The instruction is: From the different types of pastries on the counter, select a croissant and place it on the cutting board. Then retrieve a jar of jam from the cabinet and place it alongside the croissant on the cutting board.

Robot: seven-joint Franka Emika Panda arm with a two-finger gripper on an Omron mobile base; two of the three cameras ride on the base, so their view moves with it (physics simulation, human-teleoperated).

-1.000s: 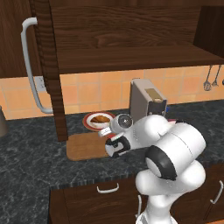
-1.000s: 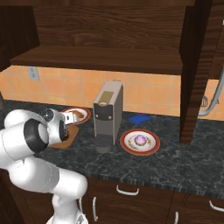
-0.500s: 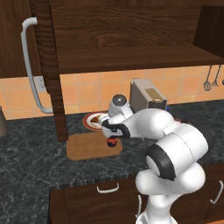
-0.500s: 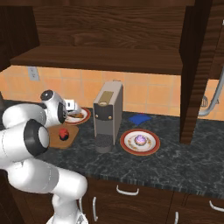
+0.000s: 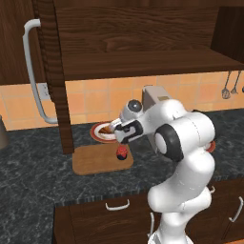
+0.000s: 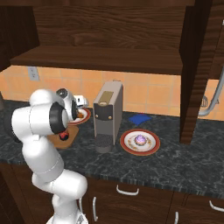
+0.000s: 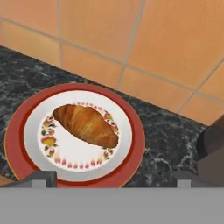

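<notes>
Left: cabinet [image 5: 19,47] door swung open, long grey bar handle [image 5: 33,71] facing out.
Cutting board [image 5: 101,158] flat on the worktop [image 5: 28,167], just in front of the red-rimmed plate [image 5: 97,136]. Jar of jam [image 5: 122,152] already standing on the board's right part, upright, free of the claw.
Croissant [image 7: 86,124] not yet on the board: lying on its plate [image 7: 78,159], diagonal across the middle, plate touching or just beside the board's far edge.
Claw [image 5: 116,126] hovering over the plate, aimed down at the croissant. Fingertips barely visible at the bottom of the hand view, set wide apart with nothing between them, so spread and empty.
Croissant directly ahead of the claw, slightly left of centre between the tips.
Handling guess: light, soft, flaky, crushes easily; plate glossy, pastry may slide. Best grip across the thick middle, fingers square to the long axis, light squeeze.
Right: coffee machine [image 6: 107,116] beside the plate, close to the arm; then cupcake [image 6: 140,139] on its own plate, well apart.
</notes>
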